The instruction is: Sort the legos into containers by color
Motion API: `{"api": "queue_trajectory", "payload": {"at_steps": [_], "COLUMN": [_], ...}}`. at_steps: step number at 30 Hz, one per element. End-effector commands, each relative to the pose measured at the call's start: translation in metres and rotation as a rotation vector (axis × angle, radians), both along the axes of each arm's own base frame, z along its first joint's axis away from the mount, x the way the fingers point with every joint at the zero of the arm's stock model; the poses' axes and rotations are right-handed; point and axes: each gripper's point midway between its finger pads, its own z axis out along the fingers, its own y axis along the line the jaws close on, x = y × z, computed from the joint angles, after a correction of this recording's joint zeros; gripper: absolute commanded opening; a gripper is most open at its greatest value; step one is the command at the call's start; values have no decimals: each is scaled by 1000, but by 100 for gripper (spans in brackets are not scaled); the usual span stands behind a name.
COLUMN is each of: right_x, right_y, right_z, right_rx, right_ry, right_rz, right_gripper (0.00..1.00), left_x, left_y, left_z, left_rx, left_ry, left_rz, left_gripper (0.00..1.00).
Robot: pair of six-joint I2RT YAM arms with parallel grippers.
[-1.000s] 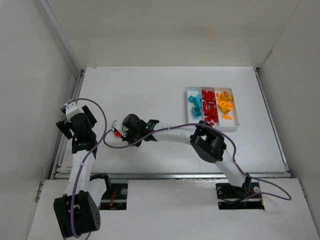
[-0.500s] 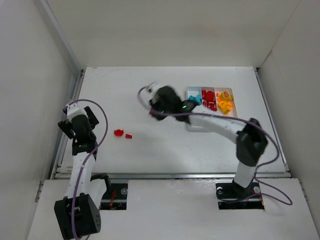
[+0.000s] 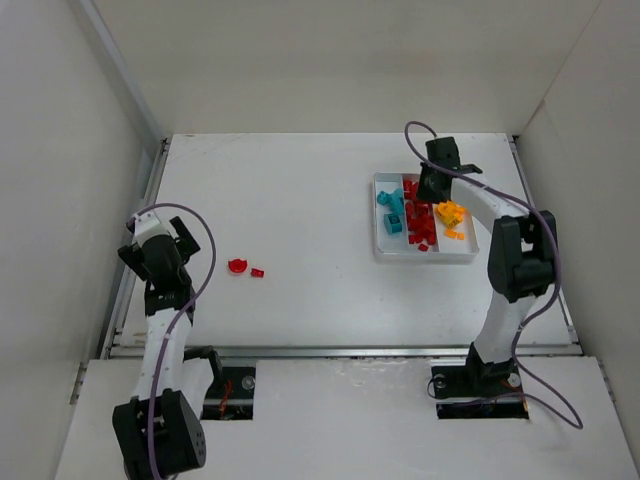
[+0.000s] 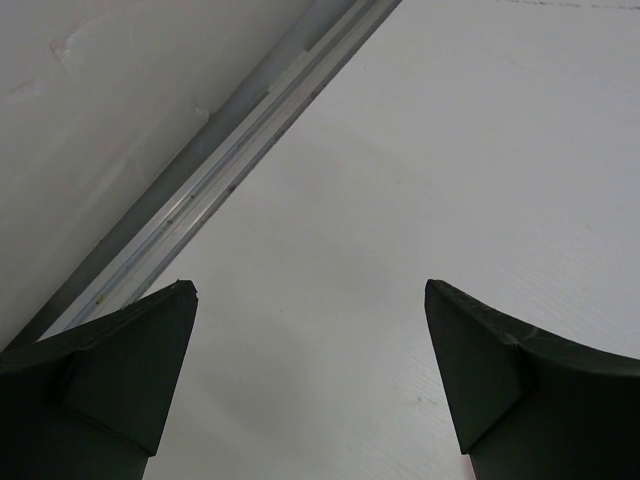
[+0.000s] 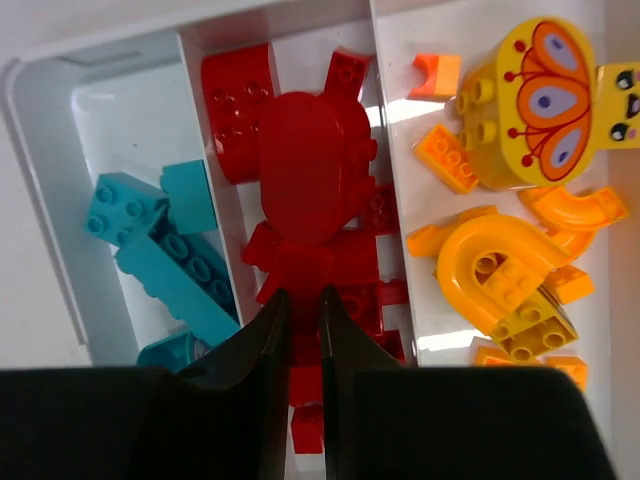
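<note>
The white tray (image 3: pixel 425 257) sits at the back right with three compartments: teal legos (image 3: pixel 390 212) on the left, red legos (image 3: pixel 420 228) in the middle, orange-yellow legos (image 3: pixel 450 213) on the right. My right gripper (image 3: pixel 425 185) hovers over the tray's far end. In the right wrist view my right gripper (image 5: pixel 303 292) is nearly closed above the red compartment (image 5: pixel 305 170), with a small red lego (image 5: pixel 304 330) pinched in the narrow gap. Two red legos (image 3: pixel 237 266) (image 3: pixel 257 272) lie on the table at left. My left gripper (image 3: pixel 152 255) (image 4: pixel 310 290) is open and empty.
White walls close in the table on three sides. A metal rail (image 4: pixel 230 150) runs along the table's left edge, close to my left gripper. A yellow butterfly piece (image 5: pixel 535 100) and a yellow arch (image 5: pixel 500 270) lie in the right compartment.
My right arm has swung from the red legos at left across the table to above the tray. The left arm has barely moved.
</note>
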Motion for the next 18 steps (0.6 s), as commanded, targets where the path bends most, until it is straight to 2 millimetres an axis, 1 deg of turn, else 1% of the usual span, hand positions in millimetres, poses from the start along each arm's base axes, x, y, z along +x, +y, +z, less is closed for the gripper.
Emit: {"api": "queue_trajectory", "payload": {"at_steps": [1, 2, 3, 4, 5, 6, 7, 8, 10, 11, 12, 13, 14, 16, 17, 18], "right_x": [18, 18, 18, 18, 15, 16, 16, 16, 18, 18, 20, 18, 21, 21, 20, 21], "right_y": [5, 8, 8, 8, 7, 6, 6, 6, 10, 10, 13, 12, 13, 14, 21, 27], "right_z": [32, 27, 26, 16, 9, 12, 6, 6, 9, 9, 13, 7, 12, 15, 18, 32], "right_rx": [5, 14, 14, 10, 6, 0, -3, -3, 16, 9, 20, 17, 19, 21, 10, -7], "right_ry": [-68, -56, -56, -33, -11, -13, 0, 0, -6, -5, -14, 7, -7, -7, -8, -39], "right_rz": [5, 15, 15, 15, 15, 9, 9, 9, 24, 32, 40, 40, 40, 54, 82, 121], "right_gripper": [0, 0, 0, 0, 0, 2, 7, 21, 42, 57, 61, 65, 69, 71, 71, 72], "left_x": [2, 2, 2, 1, 0, 0, -1, -1, -1, -1, -1, -1, -1, 0, 0, 1], "left_y": [1, 1, 1, 4, 2, 2, 5, 5, 5, 5, 5, 5, 5, 3, 4, 2], "left_z": [13, 13, 13, 15, 11, 11, 11, 11, 11, 11, 11, 11, 11, 11, 11, 10], "left_rx": [-9, -9, -9, -15, -20, -20, -20, -20, -20, -20, -20, -20, -20, -22, -15, -8], "left_ry": [-66, -66, -66, -80, -72, -72, -72, -72, -72, -72, -72, -72, -72, -73, -68, -62], "left_rz": [-1, -1, -1, 12, 4, 4, 13, 13, 13, 13, 13, 13, 13, 4, 2, -15], "left_gripper": [96, 96, 96, 96, 96, 96, 96, 96, 96, 96, 96, 96, 96, 96, 96, 96]}}
